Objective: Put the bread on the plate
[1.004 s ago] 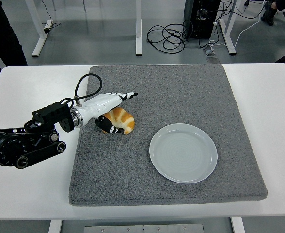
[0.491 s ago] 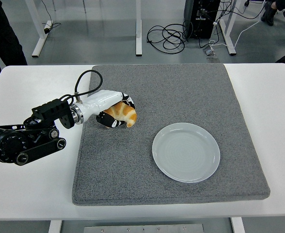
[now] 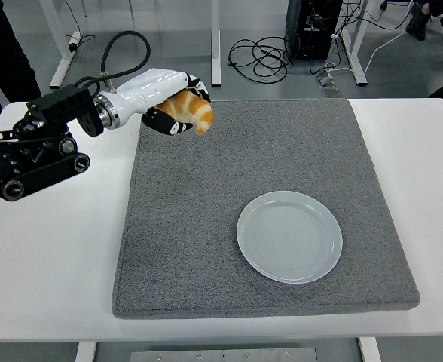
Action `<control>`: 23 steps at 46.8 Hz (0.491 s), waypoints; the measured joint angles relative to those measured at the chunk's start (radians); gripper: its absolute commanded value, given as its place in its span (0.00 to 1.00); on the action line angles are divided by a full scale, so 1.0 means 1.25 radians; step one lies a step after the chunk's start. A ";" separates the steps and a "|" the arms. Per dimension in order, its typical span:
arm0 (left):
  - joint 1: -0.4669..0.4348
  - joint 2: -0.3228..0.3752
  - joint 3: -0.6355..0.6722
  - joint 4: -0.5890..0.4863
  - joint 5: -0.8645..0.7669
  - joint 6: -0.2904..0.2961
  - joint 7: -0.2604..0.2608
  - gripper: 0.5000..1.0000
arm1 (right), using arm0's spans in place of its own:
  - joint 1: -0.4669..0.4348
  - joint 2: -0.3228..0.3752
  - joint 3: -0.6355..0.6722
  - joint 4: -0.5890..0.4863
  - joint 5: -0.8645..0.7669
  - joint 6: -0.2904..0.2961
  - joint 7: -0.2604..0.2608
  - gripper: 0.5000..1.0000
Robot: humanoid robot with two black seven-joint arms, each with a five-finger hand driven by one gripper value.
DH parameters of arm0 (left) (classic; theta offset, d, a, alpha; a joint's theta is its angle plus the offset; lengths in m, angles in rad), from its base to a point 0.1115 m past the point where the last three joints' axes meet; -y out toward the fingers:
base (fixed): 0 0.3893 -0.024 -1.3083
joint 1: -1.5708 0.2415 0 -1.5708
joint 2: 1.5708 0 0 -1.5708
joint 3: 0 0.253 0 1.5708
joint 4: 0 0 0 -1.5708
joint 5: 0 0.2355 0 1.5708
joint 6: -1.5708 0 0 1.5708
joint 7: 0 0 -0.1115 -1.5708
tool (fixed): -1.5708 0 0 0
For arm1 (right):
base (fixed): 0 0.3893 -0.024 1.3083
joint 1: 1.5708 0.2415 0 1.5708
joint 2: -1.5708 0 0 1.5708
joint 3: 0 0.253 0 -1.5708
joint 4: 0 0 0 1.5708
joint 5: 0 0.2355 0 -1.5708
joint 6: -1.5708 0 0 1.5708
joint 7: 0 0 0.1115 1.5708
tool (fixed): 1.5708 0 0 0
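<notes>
My left hand is shut on the bread, a golden-brown croissant-like piece, and holds it in the air above the far left part of the grey mat. The white fingers wrap over its top and the dark ones curl beneath it. A round pale blue plate lies flat on the mat, to the right of and nearer than the hand, with nothing on it. The right arm does not show.
The mat covers most of the white table. A person's dark sleeve shows at the top left. Cables and table legs stand on the floor behind the table.
The left hand closed around the bread on the mat, then lifted it up and toward the far left corner. The plate has stayed put.
</notes>
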 measured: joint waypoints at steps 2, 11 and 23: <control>-0.020 0.006 0.000 0.000 0.000 -0.001 0.000 0.00 | 0.000 0.000 0.000 0.000 0.000 0.000 0.000 1.00; -0.090 0.027 0.006 0.000 0.001 -0.012 -0.002 0.00 | 0.000 0.000 0.000 0.000 -0.001 0.000 0.000 1.00; -0.143 0.035 0.008 0.000 0.001 -0.020 -0.001 0.00 | 0.000 0.000 0.000 0.000 0.000 0.000 0.000 1.00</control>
